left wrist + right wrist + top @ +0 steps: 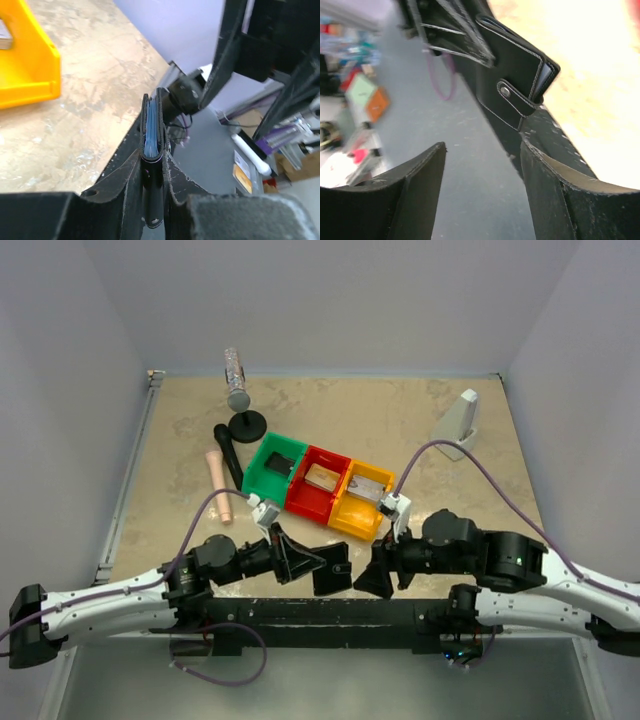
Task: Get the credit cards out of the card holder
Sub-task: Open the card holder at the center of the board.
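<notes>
Clamps the holder between the fingers of the left claw, edge-on, with most of it sticking out past the tips toward the right claw. Presents it that way, likely so the free end can be worked from the other side. Pinches the covers together too, with blue cards sandwiched between them. Shows a strap with a stud wrapped over one edge; cannot tell whether snapped. Probably needs lifting before any card slides out. Spreads the right claw wide, empty, just short of the holder and not touching. Leaves open air between both claws, above the table edge, with the yellow bin just beyond the right claw.
</notes>
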Motion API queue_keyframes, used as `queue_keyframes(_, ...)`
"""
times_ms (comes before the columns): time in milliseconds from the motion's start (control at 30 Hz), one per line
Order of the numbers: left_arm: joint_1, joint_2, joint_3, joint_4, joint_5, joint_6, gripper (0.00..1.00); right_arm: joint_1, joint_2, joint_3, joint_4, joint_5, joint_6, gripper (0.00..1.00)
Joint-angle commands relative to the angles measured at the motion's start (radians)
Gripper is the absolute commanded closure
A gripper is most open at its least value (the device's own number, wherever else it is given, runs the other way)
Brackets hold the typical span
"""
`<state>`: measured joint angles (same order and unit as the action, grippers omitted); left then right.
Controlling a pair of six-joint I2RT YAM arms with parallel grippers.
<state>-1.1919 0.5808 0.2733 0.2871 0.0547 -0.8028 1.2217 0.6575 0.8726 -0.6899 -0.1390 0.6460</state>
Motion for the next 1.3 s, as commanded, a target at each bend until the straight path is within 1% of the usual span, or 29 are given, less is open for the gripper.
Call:
queue_keyframes(0, -0.009, 0.053, 0.171, -0.221, -0.165, 0.014, 1.0, 0.106, 0.161, 0.192, -0.21, 0.402, -0.002, 0.35)
queue_keyframes(133, -0.018, 0.106, 0.309, -0.487, -0.37, -0.076, 1.0, 0.182, 0.354, 0.369, -0.376, 0.669, 0.082, 0.35)
queue_keyframes(200, -0.02, 0.132, 0.372, -0.607, -0.432, -0.123, 1.0, 0.206, 0.421, 0.433, -0.418, 0.766, 0.124, 0.35)
queue_keyframes(267, -0.02, 0.162, 0.429, -0.702, -0.478, -0.18, 1.0, 0.216, 0.465, 0.473, -0.422, 0.812, 0.136, 0.35)
queue_keyframes(400, -0.023, 0.185, 0.513, -0.805, -0.529, -0.255, 1.0, 0.216, 0.547, 0.534, -0.405, 0.832, 0.133, 0.36)
queue_keyframes(533, -0.025, 0.185, 0.54, -0.841, -0.558, -0.338, 1.0, 0.217, 0.593, 0.554, -0.346, 0.823, 0.107, 0.37)
queue_keyframes(700, -0.025, 0.185, 0.55, -0.806, -0.521, -0.377, 1.0, 0.217, 0.634, 0.555, -0.25, 0.771, 0.08, 0.38)
queue_keyframes(933, -0.025, 0.174, 0.564, -0.784, -0.469, -0.386, 1.0, 0.216, 0.689, 0.58, -0.229, 0.72, 0.061, 0.38)
queue_keyframes(1267, -0.023, 0.143, 0.538, -0.752, -0.414, -0.435, 1.0, 0.21, 0.734, 0.594, -0.255, 0.707, 0.076, 0.45)
